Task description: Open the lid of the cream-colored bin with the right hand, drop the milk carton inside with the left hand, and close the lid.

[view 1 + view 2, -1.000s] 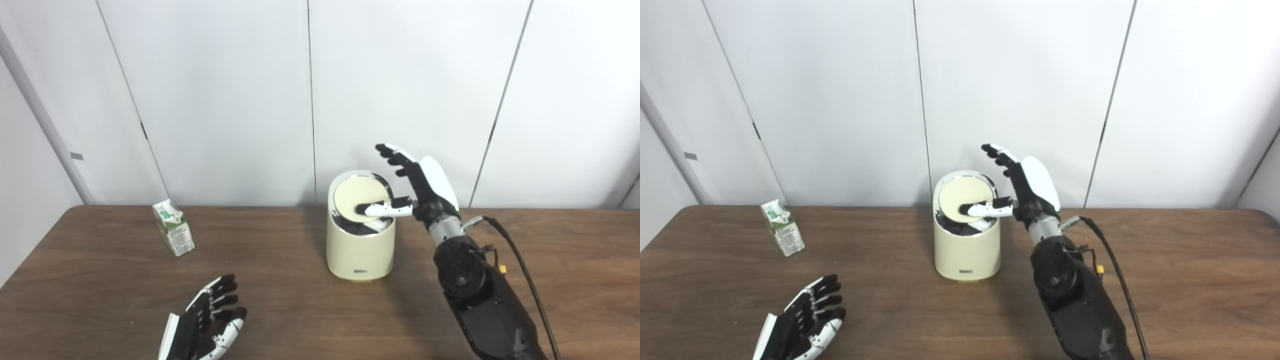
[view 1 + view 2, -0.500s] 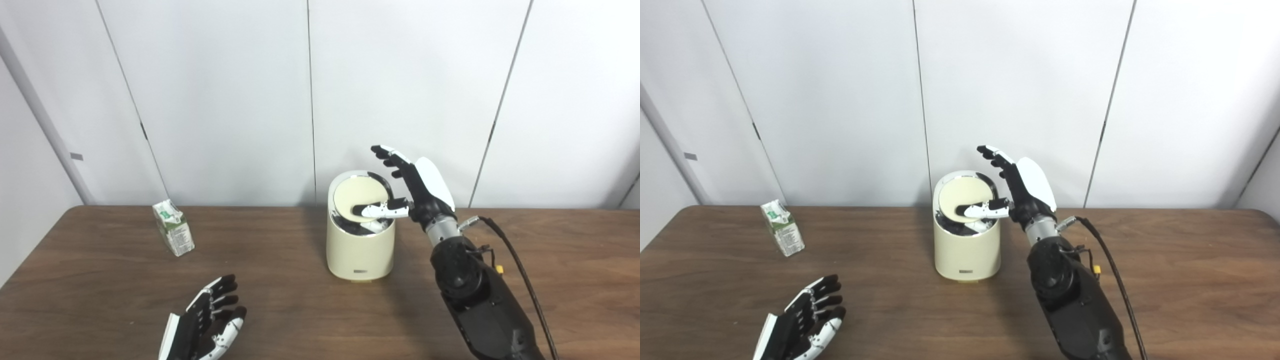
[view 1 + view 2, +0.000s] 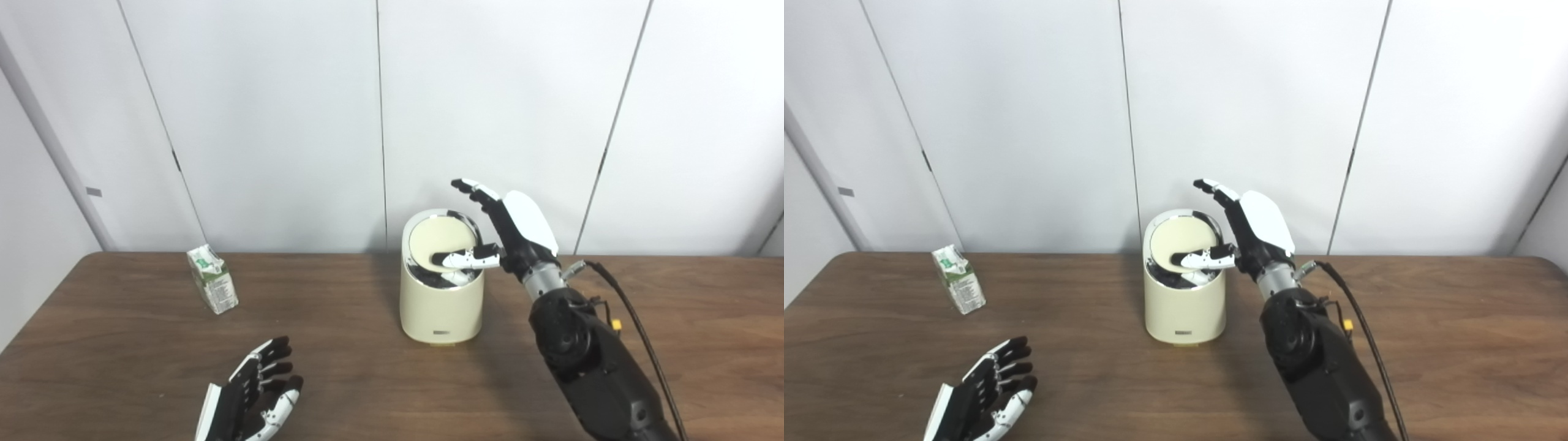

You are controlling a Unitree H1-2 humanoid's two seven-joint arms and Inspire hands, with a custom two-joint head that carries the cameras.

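Note:
The cream-colored bin [image 3: 440,306] stands mid-table with its round lid [image 3: 436,239] tilted down at the front, showing a dark gap below it. My right hand [image 3: 505,226] is at the bin's right rim, fingers spread upward and open, with the thumb lying across the lid's lower edge. The milk carton [image 3: 212,286], white and green, stands upright at the far left of the table. My left hand [image 3: 254,398] rests open near the front edge, well short of the carton.
The brown wooden table [image 3: 367,367] runs the width of the view, with white wall panels close behind the bin. A black cable [image 3: 637,324] trails from my right forearm toward the right.
My right hand has shifted slightly left and toward the bin, thumb staying on the lid. The left hand and carton are unmoved.

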